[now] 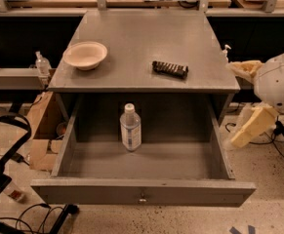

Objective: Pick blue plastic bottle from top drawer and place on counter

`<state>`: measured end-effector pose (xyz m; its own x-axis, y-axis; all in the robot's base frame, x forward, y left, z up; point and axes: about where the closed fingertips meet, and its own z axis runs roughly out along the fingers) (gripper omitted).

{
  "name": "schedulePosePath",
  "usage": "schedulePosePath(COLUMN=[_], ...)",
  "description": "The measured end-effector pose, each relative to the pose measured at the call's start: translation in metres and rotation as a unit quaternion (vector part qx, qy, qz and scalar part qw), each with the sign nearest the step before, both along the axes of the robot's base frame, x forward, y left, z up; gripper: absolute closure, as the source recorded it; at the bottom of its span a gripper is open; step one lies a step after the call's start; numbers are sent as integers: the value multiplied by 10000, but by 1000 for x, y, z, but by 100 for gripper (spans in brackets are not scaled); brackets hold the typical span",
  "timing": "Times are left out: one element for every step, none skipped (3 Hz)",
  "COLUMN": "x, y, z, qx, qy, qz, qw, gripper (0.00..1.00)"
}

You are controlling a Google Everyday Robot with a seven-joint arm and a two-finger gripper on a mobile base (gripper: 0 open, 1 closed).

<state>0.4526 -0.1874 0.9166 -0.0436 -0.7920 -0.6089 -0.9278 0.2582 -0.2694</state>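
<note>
The blue plastic bottle (131, 127) stands upright in the open top drawer (141, 191), near the drawer's back, a little left of its middle. It is clear with a white cap and a pale label. The counter (131, 48) is the grey cabinet top above the drawer. My gripper (247, 98) hangs to the right of the cabinet, outside the drawer's right wall, at about counter-edge height. Its two pale tan fingers (251, 126) stand apart with nothing between them. It is well away from the bottle.
A pale bowl (85, 55) sits at the counter's left and a dark ridged bar (170, 69) at its right. A small pump bottle (42, 64) stands on a ledge to the left. Cardboard (41, 130), cables and a black frame (5, 145) lie on the floor at left.
</note>
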Motion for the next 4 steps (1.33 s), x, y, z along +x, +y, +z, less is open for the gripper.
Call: schedulePosePath(x=[20,47,79,94], y=[26,56,91,113], z=[-24,-54,-89,-114], qx=[605,1344,2217,2676], qy=[-107,-358,-785,-930], qz=[-80,-156,-193,-115], qw=[9981,9902,9718,9590], gripper=[0,0,0,0])
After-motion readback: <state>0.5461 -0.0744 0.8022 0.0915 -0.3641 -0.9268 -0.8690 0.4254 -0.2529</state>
